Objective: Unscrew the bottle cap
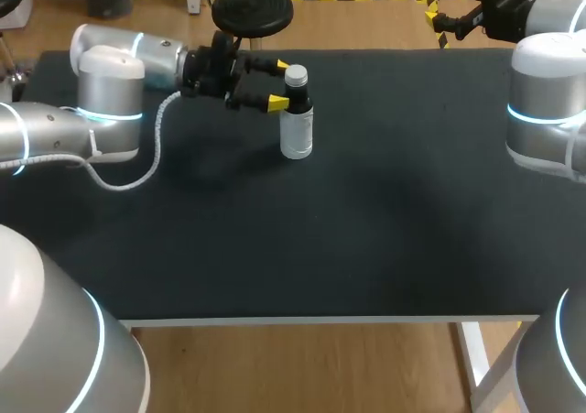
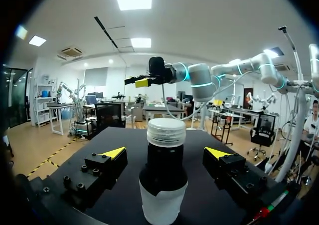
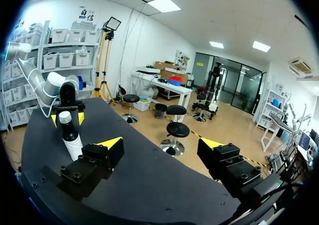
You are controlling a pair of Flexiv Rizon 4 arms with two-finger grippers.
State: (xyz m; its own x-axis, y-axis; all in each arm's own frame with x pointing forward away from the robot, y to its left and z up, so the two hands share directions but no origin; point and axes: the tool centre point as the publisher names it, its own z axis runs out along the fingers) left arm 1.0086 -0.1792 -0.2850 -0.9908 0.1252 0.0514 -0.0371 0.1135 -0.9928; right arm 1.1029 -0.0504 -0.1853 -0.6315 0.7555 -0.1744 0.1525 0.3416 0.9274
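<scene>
The bottle (image 1: 297,124) stands upright on the black counter (image 1: 366,230), close to the far edge and a little left of its middle. It is dark, with a white label around its lower body. The pale ribbed cap (image 1: 295,76) is on its neck. The left arm comes in from the left side, with a white coiled cable (image 1: 156,147) hanging from it down to the counter. Its tool (image 1: 280,84) is held level at the height of the bottle's neck. The left wrist view shows the bottle between the two yellow-tipped fingers, which are spread, with a clear gap on each side, so neither touches the glass or the cap. The right tool (image 3: 162,143) is up by the counter's far right corner, well apart from the bottle. Its fingers are also spread wide and hold nothing. From the right wrist view the bottle shows across the counter, with the left tool's yellow tips on either side of its neck.
</scene>
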